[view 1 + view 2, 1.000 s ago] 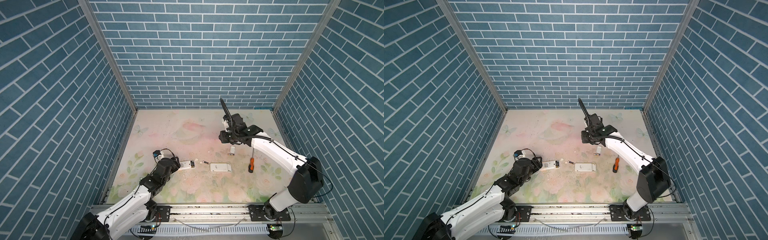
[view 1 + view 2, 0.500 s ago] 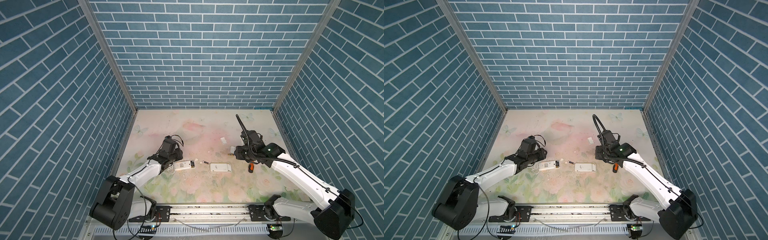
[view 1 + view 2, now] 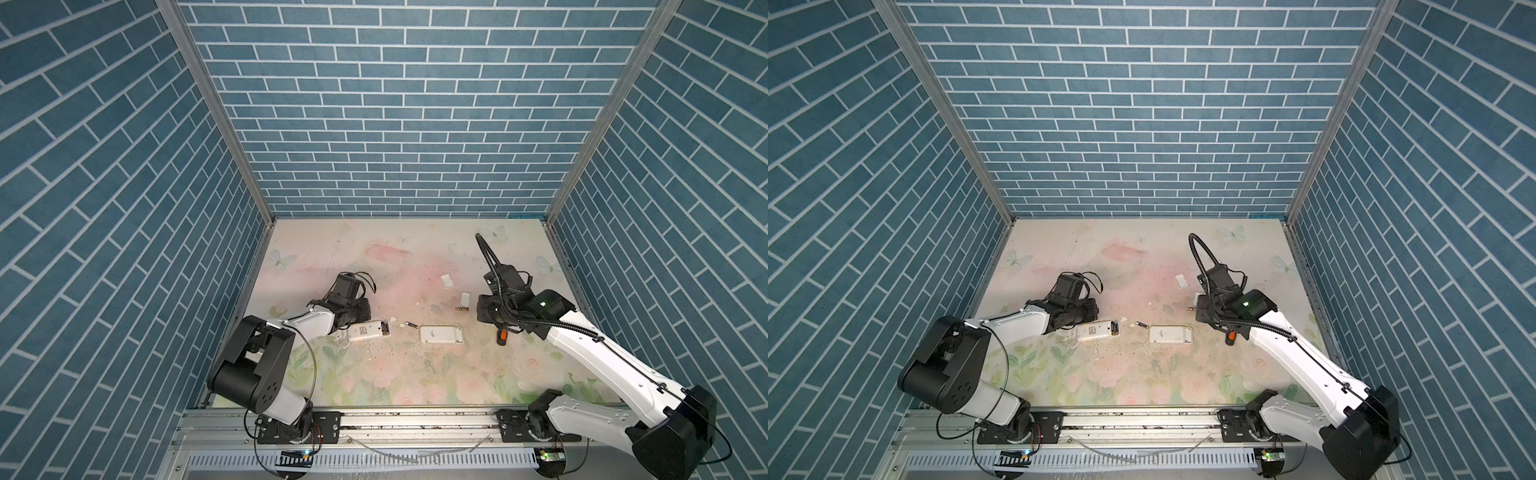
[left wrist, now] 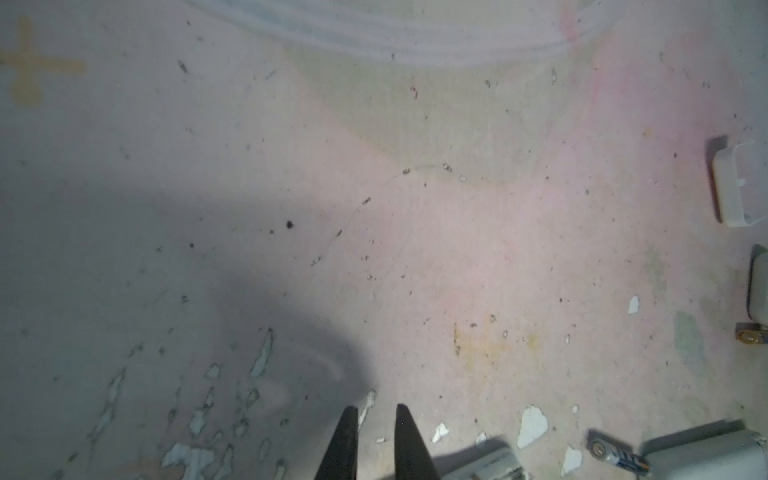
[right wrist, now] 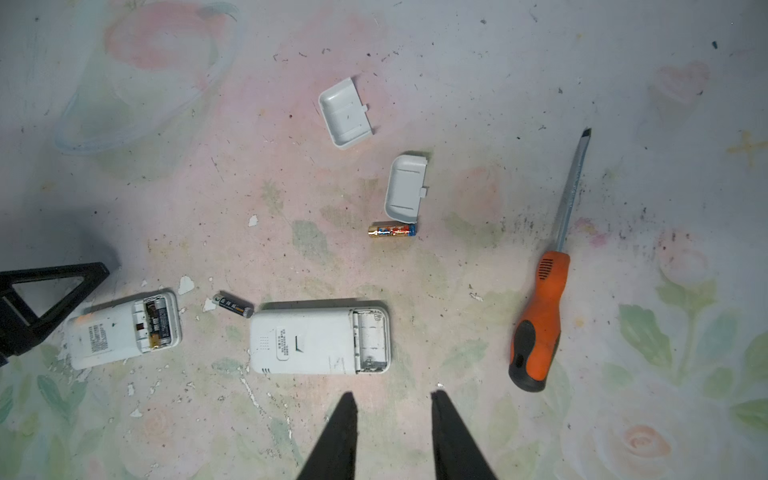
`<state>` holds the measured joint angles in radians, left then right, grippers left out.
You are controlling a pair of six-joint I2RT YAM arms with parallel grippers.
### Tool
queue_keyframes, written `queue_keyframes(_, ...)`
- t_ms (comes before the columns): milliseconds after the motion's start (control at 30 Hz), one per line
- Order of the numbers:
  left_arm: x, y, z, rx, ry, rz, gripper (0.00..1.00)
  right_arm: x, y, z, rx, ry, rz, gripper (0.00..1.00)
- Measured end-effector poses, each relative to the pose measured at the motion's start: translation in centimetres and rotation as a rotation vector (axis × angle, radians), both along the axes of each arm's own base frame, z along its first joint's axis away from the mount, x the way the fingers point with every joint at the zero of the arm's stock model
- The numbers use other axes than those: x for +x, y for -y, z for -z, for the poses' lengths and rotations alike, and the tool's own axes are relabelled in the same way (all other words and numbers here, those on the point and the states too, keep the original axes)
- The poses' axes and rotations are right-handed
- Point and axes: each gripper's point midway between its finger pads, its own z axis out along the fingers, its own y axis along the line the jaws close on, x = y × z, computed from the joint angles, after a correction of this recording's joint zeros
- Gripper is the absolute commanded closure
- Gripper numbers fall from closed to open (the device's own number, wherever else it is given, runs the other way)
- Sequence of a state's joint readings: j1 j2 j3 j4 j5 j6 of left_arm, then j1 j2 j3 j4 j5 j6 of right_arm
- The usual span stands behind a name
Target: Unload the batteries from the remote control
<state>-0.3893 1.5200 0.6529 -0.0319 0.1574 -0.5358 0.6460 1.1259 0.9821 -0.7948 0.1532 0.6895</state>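
Two white remotes lie backs up with their compartments uncovered. The left remote (image 3: 369, 330) (image 5: 122, 330) holds dark cells in its bay. The bay of the right remote (image 3: 441, 334) (image 5: 320, 336) is bare. One dark battery (image 3: 410, 325) (image 5: 232, 306) lies between the two remotes, and a gold battery (image 3: 461, 308) (image 5: 392, 230) lies next to a cover. My left gripper (image 3: 360, 316) (image 4: 376, 408) is low by the left remote's far left end, shut on nothing. My right gripper (image 3: 486, 316) (image 5: 392, 394) hangs above the mat to the right of the remotes, open and with nothing in it.
Two white battery covers (image 5: 345, 113) (image 5: 406, 189) lie beyond the right remote. An orange-handled screwdriver (image 3: 500, 336) (image 5: 540, 320) lies under the right arm. Flakes of white paint are scattered around the left remote. Brick walls close in the mat on three sides.
The left gripper's jaws have closed, and it has moved from the left remote's near left to its far side. The right arm has swung back from the covers toward the screwdriver.
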Motion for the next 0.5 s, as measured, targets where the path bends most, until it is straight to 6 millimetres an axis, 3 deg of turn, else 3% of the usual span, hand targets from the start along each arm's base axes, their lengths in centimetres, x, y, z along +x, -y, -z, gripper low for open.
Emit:
queue_keyframes(333,-3.0,-0.5,0.5,-0.046,-0.025,-0.032,0.83,0.4,0.6,-0.2,-0.015,0.019,0.039,0.66)
queue_keyframes(500,-4.0,-0.9,0.4,-0.055,-0.034,-0.048,0.75,0.6,1.0,0.0,-0.023,0.019,0.063,0.59)
